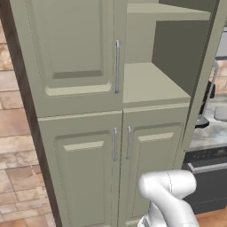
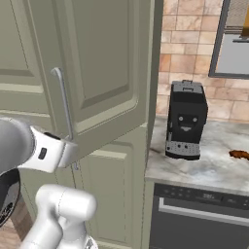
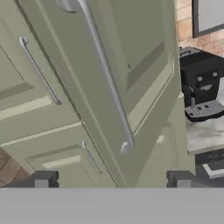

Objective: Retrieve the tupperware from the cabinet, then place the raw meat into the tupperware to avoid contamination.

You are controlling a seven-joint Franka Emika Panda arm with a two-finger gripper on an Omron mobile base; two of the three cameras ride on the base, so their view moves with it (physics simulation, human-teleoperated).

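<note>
right now the gripper [image 3: 109,180] sits spread wide with nothing between its two dark finger tips, which stand on either side of the lower end of a silver bar handle [image 3: 105,78] without touching it. that handle belongs to the upper right door [image 2: 97,73] of the cabinet [image 1: 80,133], and the door is swung out open. over in the left base view the shelves [image 1: 150,84] behind it are exposed, pale and bare where they show; the tupperware can't be made out on them. the upper left door and both lower doors are shut. off to the right, the raw meat [image 2: 239,154] lies on the marble counter [image 2: 209,168], well apart from the black coffee machine [image 2: 186,119], above the dark dishwasher [image 2: 199,216].
</note>
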